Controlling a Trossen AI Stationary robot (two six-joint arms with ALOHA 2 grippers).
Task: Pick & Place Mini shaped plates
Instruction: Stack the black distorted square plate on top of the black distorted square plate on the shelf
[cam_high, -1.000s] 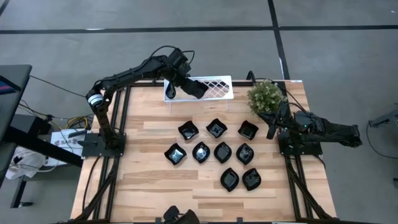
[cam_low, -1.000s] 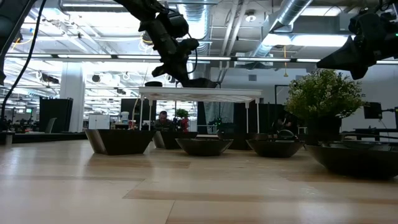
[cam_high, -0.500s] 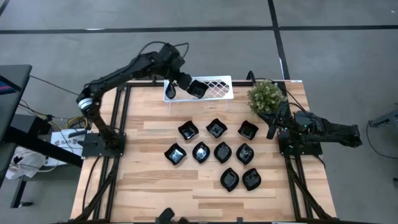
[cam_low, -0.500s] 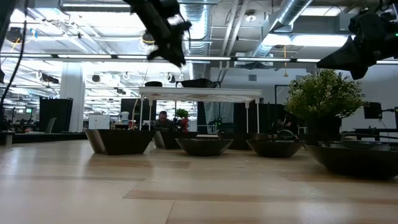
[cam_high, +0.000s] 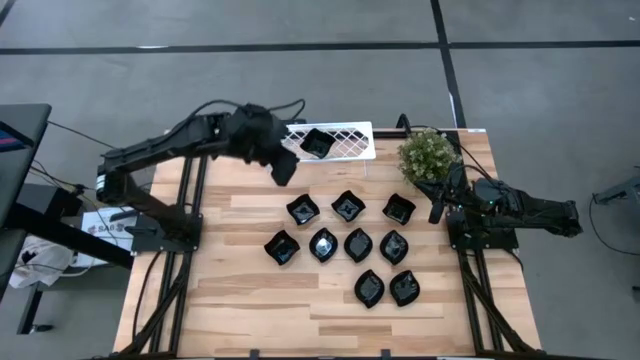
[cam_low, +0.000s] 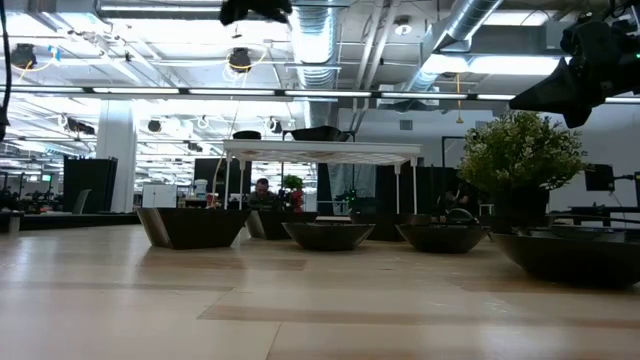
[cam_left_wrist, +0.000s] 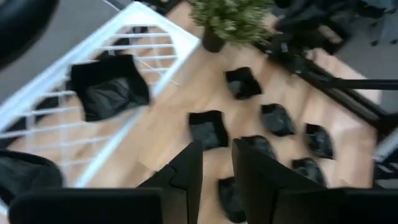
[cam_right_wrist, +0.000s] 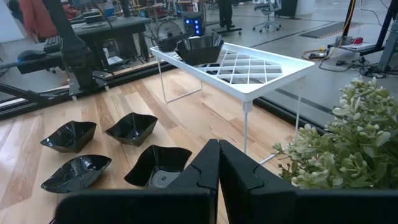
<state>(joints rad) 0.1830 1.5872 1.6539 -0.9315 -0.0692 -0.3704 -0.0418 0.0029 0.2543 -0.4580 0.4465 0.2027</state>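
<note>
A wavy-edged square black plate (cam_high: 317, 143) (cam_left_wrist: 109, 93) sits flat on top of the white lattice rack (cam_high: 350, 139). A second plate (cam_left_wrist: 25, 171) rests on the rack's left end. Several more glossy black plates (cam_high: 348, 206) stand in rows on the wooden table. My left gripper (cam_high: 281, 166) (cam_left_wrist: 216, 168) hovers open and empty, left of and nearer than the rack, high above the table. My right gripper (cam_high: 437, 207) (cam_right_wrist: 218, 163) waits shut at the table's right edge, beside the plant.
A small green bushy plant (cam_high: 428, 155) stands at the far right corner, next to the rack's right end. The rack stands on thin legs (cam_low: 400, 180) at the far edge. Bare wood lies along the near edge and the left side of the table (cam_high: 230, 290).
My left gripper has let go of the square plate, which now rests on the rack's lattice top. The gripper then drew back toward the table's left and near edge and rose, leaving the top of the low view.
</note>
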